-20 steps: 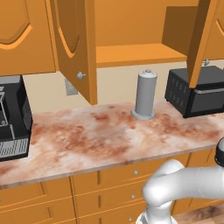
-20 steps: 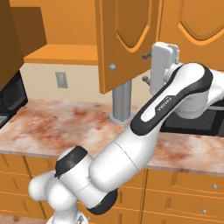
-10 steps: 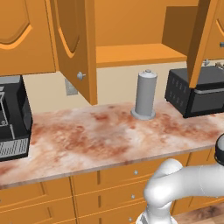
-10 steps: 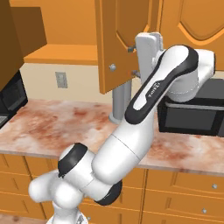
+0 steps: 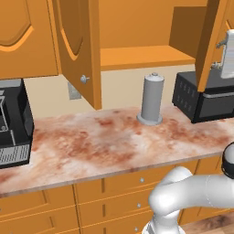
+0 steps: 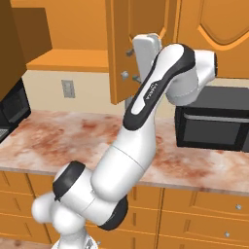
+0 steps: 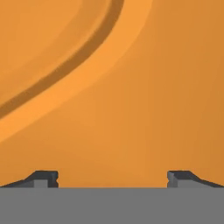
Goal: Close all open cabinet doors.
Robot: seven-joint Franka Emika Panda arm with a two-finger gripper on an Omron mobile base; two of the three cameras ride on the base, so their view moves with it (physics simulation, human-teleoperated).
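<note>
Above the marbled counter (image 5: 100, 141), 2 cabinet doors (image 5: 75, 45) stand open either side of a grey canister (image 5: 152, 98), the black microwave (image 5: 205, 96) right of it.

base views: behind arm, left and right, sharing counter (image 5: 114, 137) | hand view: close against door (image 7: 131, 109)
</note>
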